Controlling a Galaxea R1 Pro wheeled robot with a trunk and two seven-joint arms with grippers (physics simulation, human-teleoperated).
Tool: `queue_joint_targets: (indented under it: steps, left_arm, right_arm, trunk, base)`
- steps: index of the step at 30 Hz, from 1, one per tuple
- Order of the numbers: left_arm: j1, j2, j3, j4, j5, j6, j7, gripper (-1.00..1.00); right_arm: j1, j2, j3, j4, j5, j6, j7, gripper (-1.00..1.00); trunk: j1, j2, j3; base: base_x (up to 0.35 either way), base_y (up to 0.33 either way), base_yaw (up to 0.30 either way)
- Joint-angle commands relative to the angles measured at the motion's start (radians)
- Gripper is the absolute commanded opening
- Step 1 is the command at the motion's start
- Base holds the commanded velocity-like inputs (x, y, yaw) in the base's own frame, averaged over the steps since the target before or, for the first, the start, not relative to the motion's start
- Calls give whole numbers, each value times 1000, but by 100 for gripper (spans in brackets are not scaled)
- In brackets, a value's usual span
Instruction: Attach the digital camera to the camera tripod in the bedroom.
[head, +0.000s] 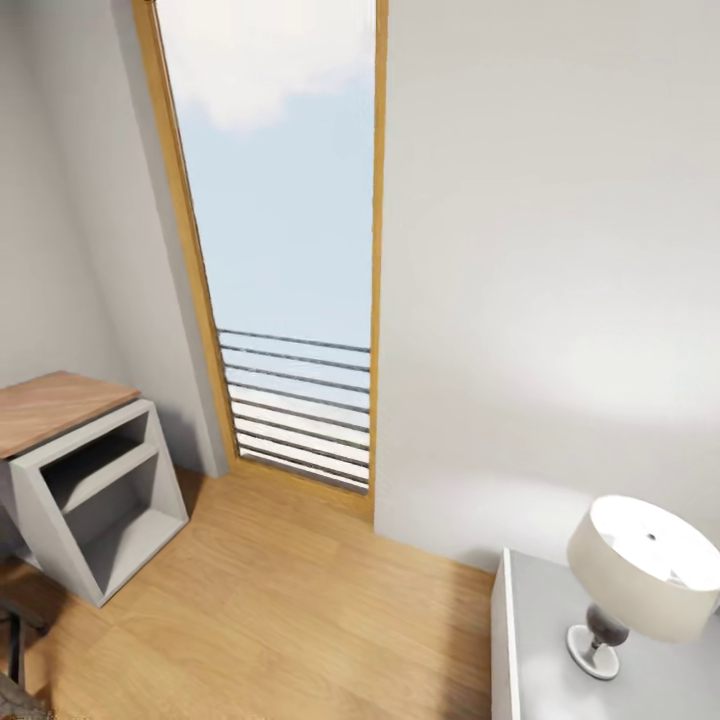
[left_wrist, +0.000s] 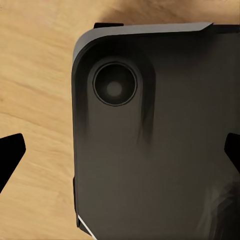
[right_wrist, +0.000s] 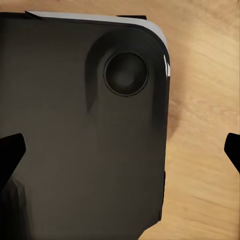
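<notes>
Black robot base (right_wrist: 75, 150) above wood floor (right_wrist: 205, 150).

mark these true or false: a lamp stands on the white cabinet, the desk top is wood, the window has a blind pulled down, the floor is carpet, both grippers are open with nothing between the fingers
1. A lamp stands on the white cabinet. True.
2. The desk has a wood top. True.
3. The window has a blind pulled down. False: sky shows through it, with horizontal rails across its lower part.
4. The floor is carpet. False: light wood.
5. Both grippers, left and right, are open and empty. True.
</notes>
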Motion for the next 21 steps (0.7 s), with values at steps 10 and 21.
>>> queue_joint_targets:
  steps: [10, 21]
  left_arm:
    - [0, 0, 1, -1, 1, -1, 1, 100]
    - [0, 0, 1, -1, 1, -1, 1, 100]
  right_arm:
    - [0, 0, 1, 1, 0, -3, -1, 100]
    - [0, 1, 1, 0, 0, -3, -1, 100]
  trunk:
    - [0, 0, -1]
    - [0, 0, -1]
  base:
    - [0, 0, 139]
    - [0, 0, 139]
